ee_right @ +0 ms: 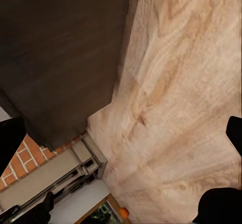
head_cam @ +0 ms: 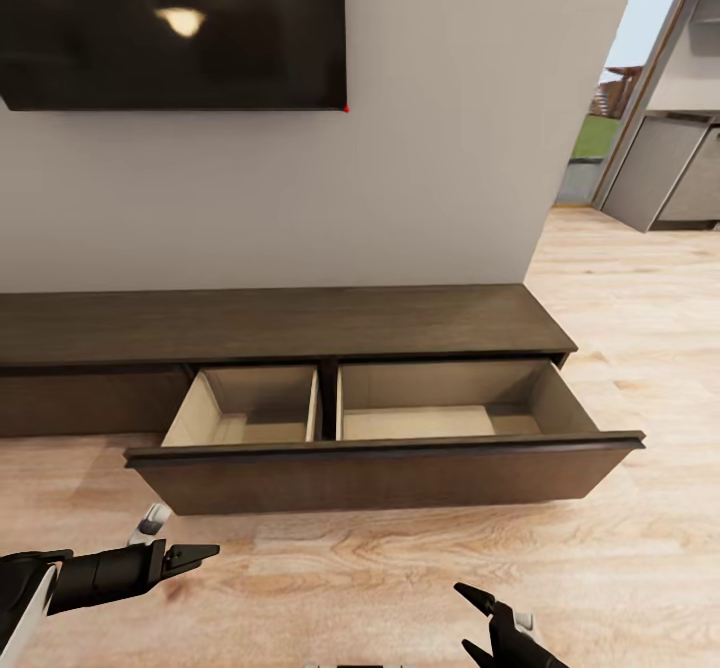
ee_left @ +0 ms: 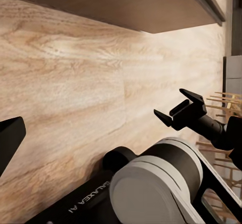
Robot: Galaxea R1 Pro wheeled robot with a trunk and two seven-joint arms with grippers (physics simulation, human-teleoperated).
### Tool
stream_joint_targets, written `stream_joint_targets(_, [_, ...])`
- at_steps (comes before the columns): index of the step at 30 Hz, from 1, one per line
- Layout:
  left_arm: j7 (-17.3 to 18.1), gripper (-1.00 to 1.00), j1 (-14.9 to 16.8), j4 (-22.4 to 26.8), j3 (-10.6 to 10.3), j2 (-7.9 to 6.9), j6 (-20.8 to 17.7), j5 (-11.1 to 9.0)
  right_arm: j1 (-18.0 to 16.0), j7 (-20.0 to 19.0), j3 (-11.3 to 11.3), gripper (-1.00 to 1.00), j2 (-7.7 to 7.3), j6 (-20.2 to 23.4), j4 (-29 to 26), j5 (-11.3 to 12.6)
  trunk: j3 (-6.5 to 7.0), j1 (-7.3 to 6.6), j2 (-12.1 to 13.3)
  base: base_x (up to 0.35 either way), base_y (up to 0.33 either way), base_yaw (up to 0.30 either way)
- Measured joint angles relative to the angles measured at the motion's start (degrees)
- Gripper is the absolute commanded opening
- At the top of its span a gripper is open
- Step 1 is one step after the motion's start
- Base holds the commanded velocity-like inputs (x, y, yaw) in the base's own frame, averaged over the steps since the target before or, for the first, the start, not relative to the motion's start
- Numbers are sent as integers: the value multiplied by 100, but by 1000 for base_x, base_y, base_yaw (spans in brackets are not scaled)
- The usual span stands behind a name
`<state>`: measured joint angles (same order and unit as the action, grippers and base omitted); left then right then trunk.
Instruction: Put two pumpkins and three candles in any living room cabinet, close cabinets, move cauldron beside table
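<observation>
Below, pale wood floor [head_cam: 400, 568] fronts the cabinet [head_cam: 280, 323], its drawer [head_cam: 385, 473] out; both pincers gape, left [head_cam: 195, 554] and right [head_cam: 485, 623].

The cabinet [head_cam: 300, 323] — long, dark-brown — stands on the pale wood floor [head_cam: 620, 348], one drawer [head_cam: 385, 473] pulled open.

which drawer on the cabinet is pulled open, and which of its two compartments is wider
The right-hand drawer of the cabinet is pulled out; the front left of it stays flush. Its right compartment is wider than the left one.
</observation>
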<state>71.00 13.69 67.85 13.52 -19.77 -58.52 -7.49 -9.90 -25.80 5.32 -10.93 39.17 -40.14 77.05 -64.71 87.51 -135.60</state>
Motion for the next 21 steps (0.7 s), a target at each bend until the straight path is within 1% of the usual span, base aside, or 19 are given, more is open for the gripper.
stream_joint_targets(3, [0,100,0,0,-2,0,4,0,0,0,-9,100,-1,-68,1,-32,54,-66,120,0,0,0])
stream_joint_targets(5, [0,100,0,0,-6,0,12,0,0,-7,-13,100,-4,-180,-3,-146,90,-110,201,0,0,0])
stream_joint_targets(7, [0,100,0,0,-6,0,15,0,0,-9,-38,100,0,-258,0,-313,126,-154,281,0,0,0])
stream_joint_targets(9, [0,100,0,0,-3,0,17,1,0,-19,-96,100,12,-341,2,-375,162,-198,361,0,0,0])
stream_joint_targets(11, [-1,100,0,0,-1,0,18,6,0,-37,-191,100,36,-649,3,-433,198,-242,441,0,0,0])
stream_joint_targets(14, [-23,100,0,0,-3,0,21,8,0,-29,-230,100,58,-1091,4,-471,251,-308,562,0,0,0])
stream_joint_targets(15, [-97,100,0,0,-2,0,18,8,-1,-11,-243,100,52,-1309,4,-484,269,-330,602,0,0,0])
stream_joint_targets(16, [-138,100,0,0,-2,0,17,7,-1,-1,-250,100,49,-1361,4,-488,287,-351,642,0,0,0])
stream_joint_targets(18, [-365,100,0,0,0,-3,14,5,-1,116,-271,100,29,-1462,5,-493,323,-395,722,0,0,0])
stream_joint_targets(21, [-833,100,0,0,6,-4,14,5,-1,672,-277,100,26,-1494,-1,-475,377,-461,842,0,0,0])
